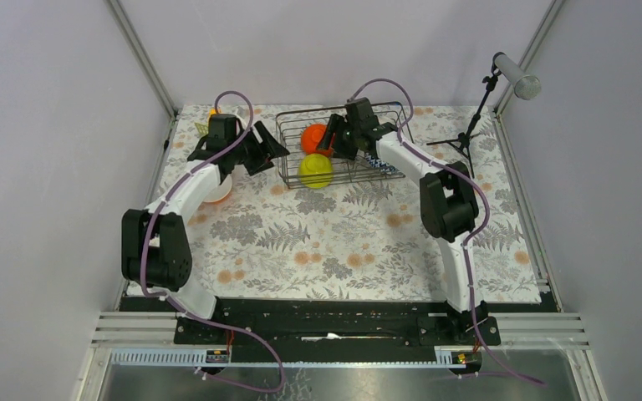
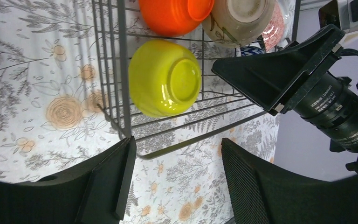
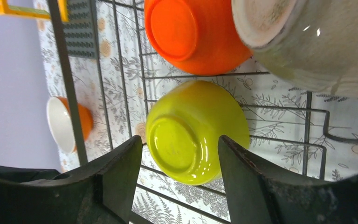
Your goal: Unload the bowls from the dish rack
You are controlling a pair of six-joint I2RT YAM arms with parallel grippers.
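- Right gripper [image 3: 179, 140] spread, framing without touching the yellow-green bowl [image 3: 196, 130], upturned inside the dish rack [image 3: 70, 93].
- Left gripper [image 2: 177, 142] spread too, empty, just outside it.
- Could slip off that glossy dome on closing, or knock the orange bowl [image 3: 191, 37] alongside.

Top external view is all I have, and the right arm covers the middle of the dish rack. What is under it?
Observer: A cream bowl sits right beside the orange bowl in the dish rack. The left wrist camera shows it.
Operator: And the yellow-green bowl, which way does it face?
Observer: Its base faces the right wrist camera. That camera sees it framed between the fingers of the open right gripper. I cannot tell if they touch it.
Operator: Is the left gripper carrying anything?
Observer: No, it is open and empty, just outside the rack's corner.
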